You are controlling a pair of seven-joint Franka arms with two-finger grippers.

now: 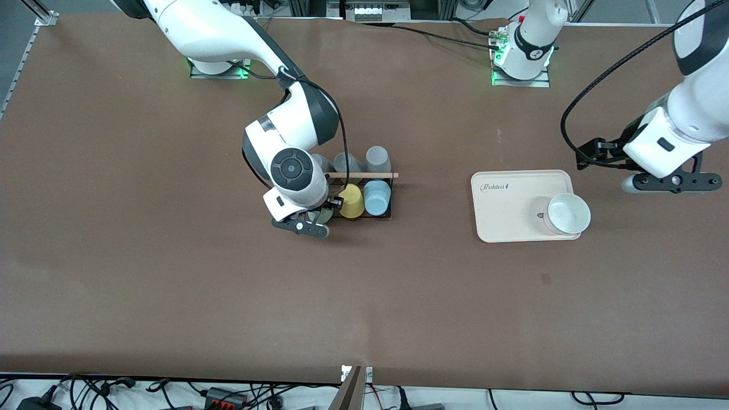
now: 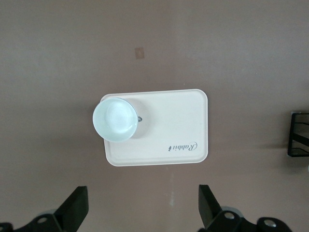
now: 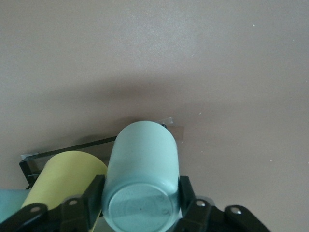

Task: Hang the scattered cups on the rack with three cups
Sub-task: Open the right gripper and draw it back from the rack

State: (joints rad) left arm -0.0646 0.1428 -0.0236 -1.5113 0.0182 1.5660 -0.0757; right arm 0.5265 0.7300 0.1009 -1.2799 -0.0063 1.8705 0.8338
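Observation:
The black wire rack [image 1: 364, 175] with its wooden rod stands mid-table. Three grey cups [image 1: 377, 159] sit upside down on its pegs on the side nearer the robot bases. On the side nearer the front camera are a light blue cup [image 1: 377, 197] and a yellow cup [image 1: 352, 200]. My right gripper [image 1: 310, 222] is at the rack's end toward the right arm, opening around the mint-green cup [image 3: 142, 174], bottom toward the wrist camera, beside the yellow cup [image 3: 67, 179] over the rack's frame [image 3: 72, 147]. My left gripper [image 1: 675, 182] moves open near the tray, holding nothing.
A cream tray [image 1: 501, 210] lies toward the left arm's end of the table, with a white bowl [image 1: 568, 213] on its corner. The left wrist view shows the same tray [image 2: 178, 125] and bowl [image 2: 115, 119] below the open left gripper [image 2: 142, 205].

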